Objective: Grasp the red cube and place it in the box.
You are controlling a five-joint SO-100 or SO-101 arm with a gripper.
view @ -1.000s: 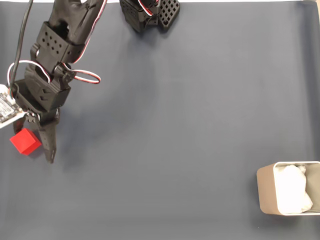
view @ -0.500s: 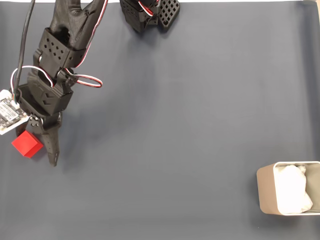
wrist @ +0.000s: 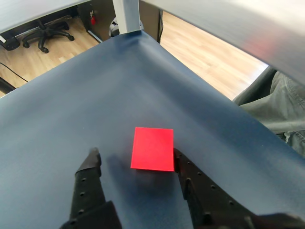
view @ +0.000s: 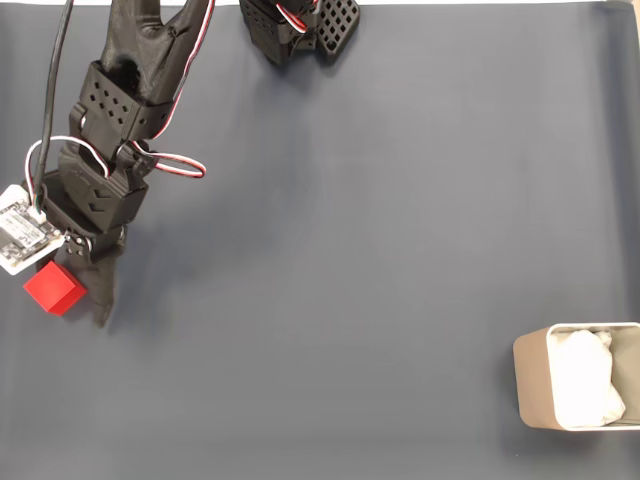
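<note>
Fixed view, looking down: dark blue-grey mat covers the counter [view: 380,250]. Black arm [view: 110,130] enters from the top left, red-and-white wires looped at its side, a small white circuit board [view: 20,240] on its left flank. End effector [view: 80,300] points down-frame at the far left of the mat.

Red cube [view: 54,288] sits on the mat at the far left, just beside the dark finger [view: 103,295] on its right. The other finger is not clear from this view.

Wrist view: end effector [wrist: 136,160] stands wide, the jaws spread with the red cube [wrist: 153,148] between them, low near the tips. Right finger [wrist: 190,179] lies against or just beside the cube's right edge; left finger [wrist: 90,167] stands apart from it, bare mat in the gap. Cube rests flat on the mat, not lifted.

Box [view: 535,390], beige with rounded corners, sits at the lower right edge of the fixed view, well apart from the cube. White crumpled padding [view: 585,378] inside it.

A second black perforated part [view: 300,25] lies at the top edge, centre-left.
</note>
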